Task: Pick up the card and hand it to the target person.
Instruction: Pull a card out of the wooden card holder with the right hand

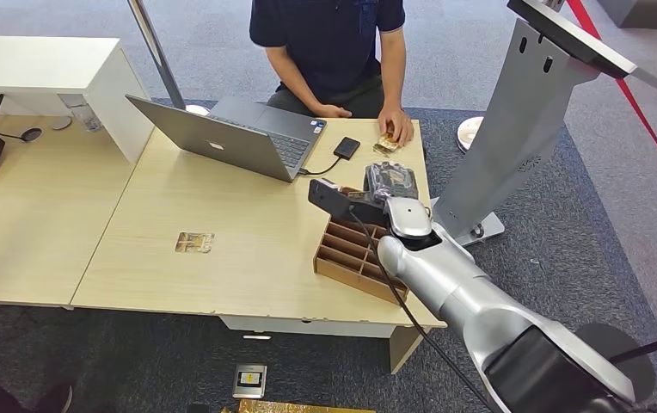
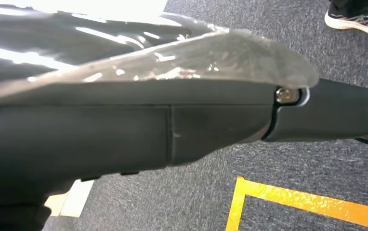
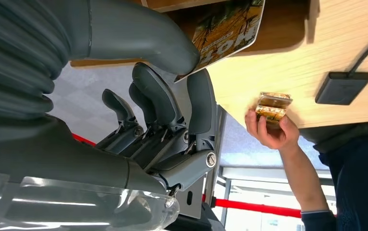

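My right hand (image 1: 391,183) reaches over the far end of the brown slotted card box (image 1: 349,256) near the table's right edge. In the right wrist view the hand (image 3: 172,110) pinches a printed card (image 3: 228,31) between thumb and fingers, right at the box. The person (image 1: 334,43) sits across the table, one hand (image 1: 396,127) resting on a small stack of gold cards (image 3: 272,107). My left hand (image 2: 326,113) hangs over the carpet, a dark finger stretched out straight, holding nothing.
An open laptop (image 1: 230,138) and a black drive (image 1: 346,147) on a cable lie between the box and the person. A grey stand (image 1: 514,129) rises close to my right arm. A lone card (image 1: 193,242) lies mid-table.
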